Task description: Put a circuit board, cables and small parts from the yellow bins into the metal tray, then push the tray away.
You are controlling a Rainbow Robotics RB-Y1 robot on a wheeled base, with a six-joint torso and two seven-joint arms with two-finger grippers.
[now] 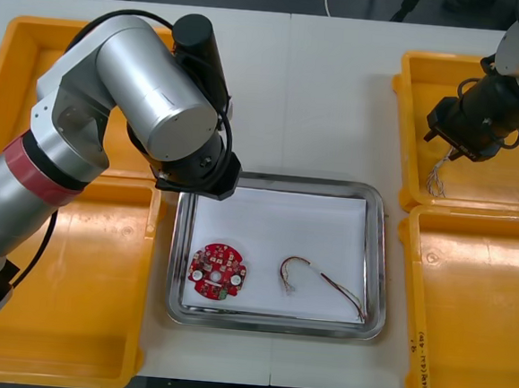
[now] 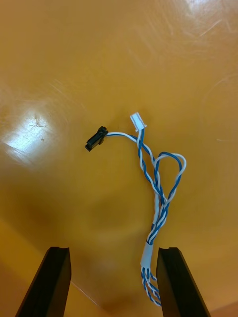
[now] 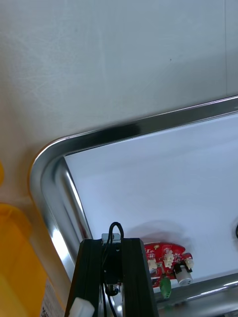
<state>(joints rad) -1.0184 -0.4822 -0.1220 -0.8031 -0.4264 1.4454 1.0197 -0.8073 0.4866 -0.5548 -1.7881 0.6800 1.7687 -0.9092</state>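
Facing blue-white cable [image 2: 159, 198], right pincer [image 2: 114, 282], yellow bin [image 2: 74, 74]

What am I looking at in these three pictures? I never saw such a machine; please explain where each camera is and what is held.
This is a robot with two arms; each ends in a gripper with two black fingers. The wide picture looks down at the table from above; the two upright ones come from cameras on the wrists. A metal tray, white inside, stands between yellow bins. In it lie a red board and a red and yellow cable. The left gripper is above the tray's corner, shut on what seems a black cable. The right gripper is open over a bin, close above a blue and white cable lying on its floor.
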